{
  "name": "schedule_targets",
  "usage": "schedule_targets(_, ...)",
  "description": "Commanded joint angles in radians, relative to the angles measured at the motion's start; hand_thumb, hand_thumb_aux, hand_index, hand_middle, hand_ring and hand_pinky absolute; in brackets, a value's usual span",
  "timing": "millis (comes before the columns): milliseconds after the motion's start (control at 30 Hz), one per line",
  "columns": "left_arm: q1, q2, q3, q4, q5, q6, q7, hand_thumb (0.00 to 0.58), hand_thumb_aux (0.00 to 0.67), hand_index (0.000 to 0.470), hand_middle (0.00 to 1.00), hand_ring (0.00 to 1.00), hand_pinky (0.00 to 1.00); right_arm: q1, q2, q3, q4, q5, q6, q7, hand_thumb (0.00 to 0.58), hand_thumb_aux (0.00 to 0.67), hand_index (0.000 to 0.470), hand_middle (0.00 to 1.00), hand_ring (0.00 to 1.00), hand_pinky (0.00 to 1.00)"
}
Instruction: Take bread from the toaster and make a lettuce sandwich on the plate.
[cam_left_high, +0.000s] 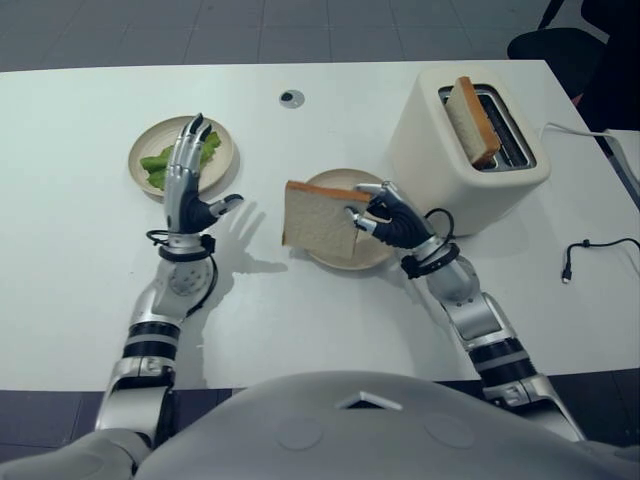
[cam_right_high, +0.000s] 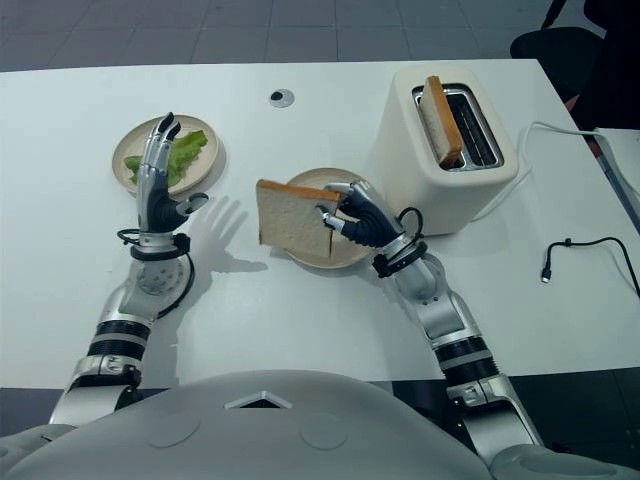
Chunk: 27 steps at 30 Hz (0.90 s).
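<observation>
On the white desk (cam_left_high: 80, 290) the biggest thing is the cream toaster (cam_left_high: 440, 175), at the far right. One toasted slice (cam_left_high: 472, 120) stands up out of its slot, so I'd judge only half of the bread-fetching is done.

Just to the left of the toaster sits the sandwich plate (cam_left_high: 345, 263). The first slice of bread (cam_left_high: 318, 220) hangs over it, on edge and leaning, its broad face turned toward the robot. I can't tell whether its lower edge touches the plate. To my eye this is the step in hand: getting that slice down flat as the base of the sandwich. The next move calls for tipping it level over the middle of the plate and only then letting go, or it may flop half over the left rim.

The right hand (cam_left_high: 393, 222) has its fingers curled tight around the slice's right edge, pinching it.

Over at the far left is the smaller plate (cam_left_high: 145, 140) with the lettuce (cam_left_high: 158, 167) on it. The left hand (cam_left_high: 187, 182) stands upright at the near side of that plate, fingers spread wide and straight, holding nothing. I can't tell whether it hangs above the lettuce or just short of it. It looks well placed to take the lettuce once the bread lies flat.
</observation>
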Motion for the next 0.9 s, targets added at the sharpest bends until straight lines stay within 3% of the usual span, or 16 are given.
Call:
schedule_targets(33, -0.052, 0.101, -0.028, 0.091, 0.049, 0.09, 0.008, 0.0, 0.0, 0.0, 0.0, 0.0, 0.0, 0.025, -0.012, 0.091, -0.025, 0.068, -0.028, 0.134, 0.58, 0.67, 0.47, 1.0, 1.0, 1.0)
schedule_targets(167, -0.104, 0.17, -0.049, 0.176, 0.04, 0.13, 0.029, 0.0, 0.0, 0.0, 0.0, 0.0, 0.0, 0.011, 0.045, 0.188, -0.023, 0.151, -0.03, 0.238, 0.58, 0.67, 0.47, 1.0, 1.0, 1.0)
schedule_targets(267, -0.126, 0.179, -0.078, 0.213, 0.027, 0.133, 0.052, 0.0, 0.0, 0.0, 0.0, 0.0, 0.0, -0.02, 0.104, 0.194, 0.002, 0.148, -0.033, 0.227, 0.58, 0.67, 0.47, 1.0, 1.0, 1.0)
schedule_targets(467, -0.15, 0.18, -0.134, 0.283, 0.016, 0.14, 0.089, 0.0, 0.0, 0.0, 0.0, 0.0, 0.0, -0.019, 0.103, -0.002, -0.071, 0.16, -0.021, 0.117, 0.58, 0.67, 0.47, 1.0, 1.0, 1.0)
schedule_targets(633, -0.23, 0.208, -0.172, 0.412, 0.031, 0.231, 0.108, 0.0, 0.0, 0.0, 0.0, 0.0, 0.0, 0.005, 0.064, -0.111, -0.129, 0.064, 0.029, 0.058, 0.58, 0.67, 0.47, 1.0, 1.0, 1.0)
schedule_targets(900, -0.43, 0.227, -0.31, 0.687, 0.054, 0.33, 0.02, 0.0, 0.0, 0.0, 0.0, 0.0, 0.0, -0.005, 0.073, 0.028, 0.127, -0.16, 0.021, 0.001, 0.58, 0.67, 0.47, 1.0, 1.0, 1.0)
